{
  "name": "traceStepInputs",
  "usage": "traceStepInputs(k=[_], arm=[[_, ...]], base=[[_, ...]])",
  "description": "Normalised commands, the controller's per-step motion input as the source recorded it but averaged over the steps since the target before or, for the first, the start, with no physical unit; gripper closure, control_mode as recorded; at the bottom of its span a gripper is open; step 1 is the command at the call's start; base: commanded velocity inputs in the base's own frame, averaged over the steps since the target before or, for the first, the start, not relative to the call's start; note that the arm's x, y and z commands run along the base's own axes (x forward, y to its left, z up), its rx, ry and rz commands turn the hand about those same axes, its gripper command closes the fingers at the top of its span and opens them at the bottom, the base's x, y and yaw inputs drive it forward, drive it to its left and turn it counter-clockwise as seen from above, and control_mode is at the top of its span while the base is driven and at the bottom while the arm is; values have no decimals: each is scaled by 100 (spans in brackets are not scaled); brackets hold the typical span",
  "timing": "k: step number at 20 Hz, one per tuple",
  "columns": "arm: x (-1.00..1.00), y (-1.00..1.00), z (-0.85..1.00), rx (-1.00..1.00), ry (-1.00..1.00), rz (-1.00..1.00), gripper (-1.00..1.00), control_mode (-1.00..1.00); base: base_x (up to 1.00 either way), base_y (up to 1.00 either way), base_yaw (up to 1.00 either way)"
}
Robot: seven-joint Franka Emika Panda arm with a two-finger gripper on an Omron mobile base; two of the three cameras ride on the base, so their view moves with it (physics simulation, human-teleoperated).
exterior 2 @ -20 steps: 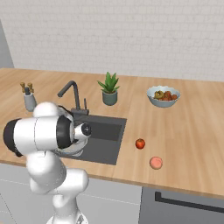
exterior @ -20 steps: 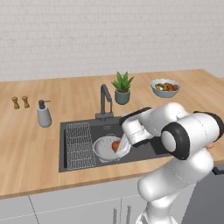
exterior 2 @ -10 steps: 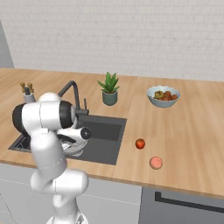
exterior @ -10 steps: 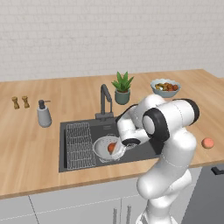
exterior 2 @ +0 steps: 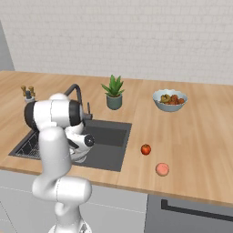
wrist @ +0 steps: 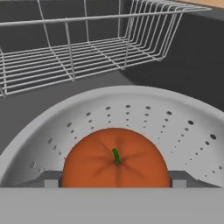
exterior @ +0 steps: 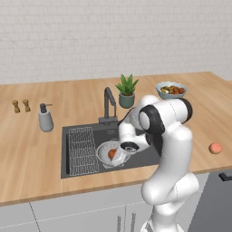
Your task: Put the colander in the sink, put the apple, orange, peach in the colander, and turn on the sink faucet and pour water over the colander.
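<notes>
The orange (wrist: 116, 158) sits in the bottom of the colander (wrist: 175, 127), and the colander stands in the sink (exterior: 149, 154), just beside the wire rack (exterior: 83, 149) and in front of the sink faucet (exterior: 108, 105). The gripper (exterior: 122, 153) hangs right over the orange with its jaws spread wide on either side of it, gripping it between them. The orange looks firm, round and smooth, likely light, and apt to roll in the curved bowl; a grip across its widest part would suit it. The colander seems thin, stiff metal, best taken by the rim or a side handle. Apart from the orange it holds nothing. The apple (exterior 2: 145, 149) and the peach (exterior 2: 162, 169) lie on the counter (exterior 2: 200, 150) well to the right of the sink, near each other; both are small balls, the peach probably the softer, to be squeezed gently. The blue-grey bowl (exterior 2: 169, 100) behind them holds mixed food.
</notes>
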Motion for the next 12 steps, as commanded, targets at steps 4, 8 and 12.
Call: traceStepInputs(k=[4, 8, 12], arm=[[36, 10, -24, 0, 0, 0, 100, -100], [33, 10, -23, 0, 0, 0, 100, -100], [27, 9, -19, 0, 0, 0, 100, -100]], base=[[0, 0, 0], [0, 0, 0], [0, 0, 0]])
